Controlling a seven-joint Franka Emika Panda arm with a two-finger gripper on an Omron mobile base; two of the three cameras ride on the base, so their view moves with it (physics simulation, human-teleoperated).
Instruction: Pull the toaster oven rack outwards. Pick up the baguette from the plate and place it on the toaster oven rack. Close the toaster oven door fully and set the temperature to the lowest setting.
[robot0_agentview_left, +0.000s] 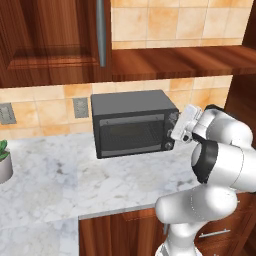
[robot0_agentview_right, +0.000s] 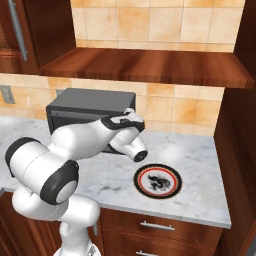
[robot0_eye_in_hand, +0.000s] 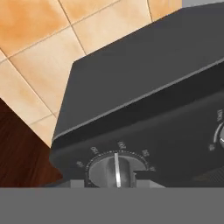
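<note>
Toaster oven (robot0_agentview_left: 132, 123), dark grey box, door shut; gripper (robot0_agentview_left: 173, 131) at round knob (robot0_eye_in_hand: 116, 170), jaw state unclear. Turn w/ wrist square, to lowest mark.

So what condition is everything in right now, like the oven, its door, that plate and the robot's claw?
toaster oven: upright on the counter against the tiled wall.
door: shut.
rack: inside, behind the glass.
plate: flat on the counter, bare, no bread on it.
knob: pointer line straight up in the hand view, right in front of the hand.
gripper: at the oven's knob column; I cannot tell if it grips.
</note>
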